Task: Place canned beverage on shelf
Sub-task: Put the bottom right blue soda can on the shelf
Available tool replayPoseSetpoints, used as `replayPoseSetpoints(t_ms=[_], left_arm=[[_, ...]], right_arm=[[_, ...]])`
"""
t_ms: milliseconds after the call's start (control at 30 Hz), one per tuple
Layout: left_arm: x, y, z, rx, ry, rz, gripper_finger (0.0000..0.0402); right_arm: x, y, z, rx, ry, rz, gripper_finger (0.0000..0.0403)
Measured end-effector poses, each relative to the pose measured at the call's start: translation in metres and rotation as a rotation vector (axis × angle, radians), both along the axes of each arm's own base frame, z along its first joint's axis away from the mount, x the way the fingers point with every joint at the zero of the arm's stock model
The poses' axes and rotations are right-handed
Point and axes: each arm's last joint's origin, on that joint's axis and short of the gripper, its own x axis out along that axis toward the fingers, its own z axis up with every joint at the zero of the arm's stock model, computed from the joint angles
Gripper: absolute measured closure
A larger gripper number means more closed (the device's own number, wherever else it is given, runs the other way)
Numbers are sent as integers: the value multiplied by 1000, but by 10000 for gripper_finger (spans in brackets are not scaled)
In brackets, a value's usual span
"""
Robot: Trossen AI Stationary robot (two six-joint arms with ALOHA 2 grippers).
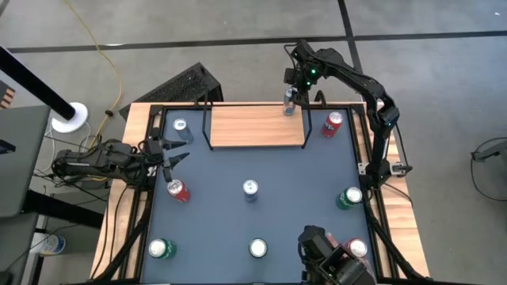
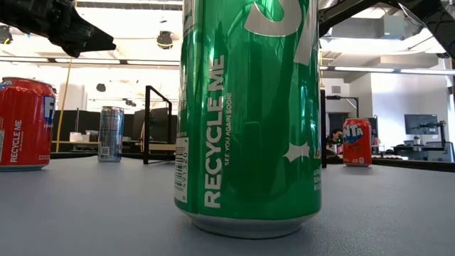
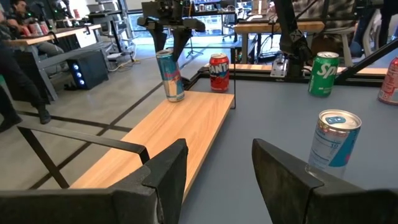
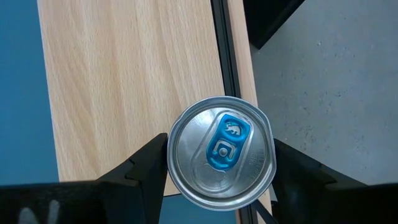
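The shelf (image 1: 257,125), a light-wood board with black wire ends, lies at the table's far edge. A slim blue-and-silver can (image 3: 170,74) stands upright on the board's far right corner, with my right gripper (image 1: 291,101) shut on it from above; its silver top (image 4: 221,152) fills the right wrist view. My left gripper (image 3: 217,180) waits open and level at the table's left edge (image 1: 170,154), nothing between its fingers. In the low view a big green can (image 2: 249,114) hides the held can. My right gripper pinches the can's upper wall just below the rim (image 4: 171,163) between its two fingers (image 4: 140,171), one on each side. The fingers come steeply from above. The can stays upright, and its base (image 3: 175,97) looks set on the shelf board.
Several loose cans stand on the blue-grey tabletop: a red one (image 1: 333,123) right of the shelf, a blue-topped one (image 1: 181,127) left of it, a red one (image 1: 177,190) by my left gripper, one in the middle (image 1: 250,188), and green ones (image 1: 348,198) (image 1: 162,249) toward the near edge.
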Motion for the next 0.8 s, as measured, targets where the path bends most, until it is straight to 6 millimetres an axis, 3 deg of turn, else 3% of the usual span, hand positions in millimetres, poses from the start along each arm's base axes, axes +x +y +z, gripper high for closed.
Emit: replayPoseSetpoints(t_ms=[800], left_arm=[[0, 0, 0, 0, 0, 0, 230]], right_arm=[[-1, 1, 0, 16, 5, -17, 163]])
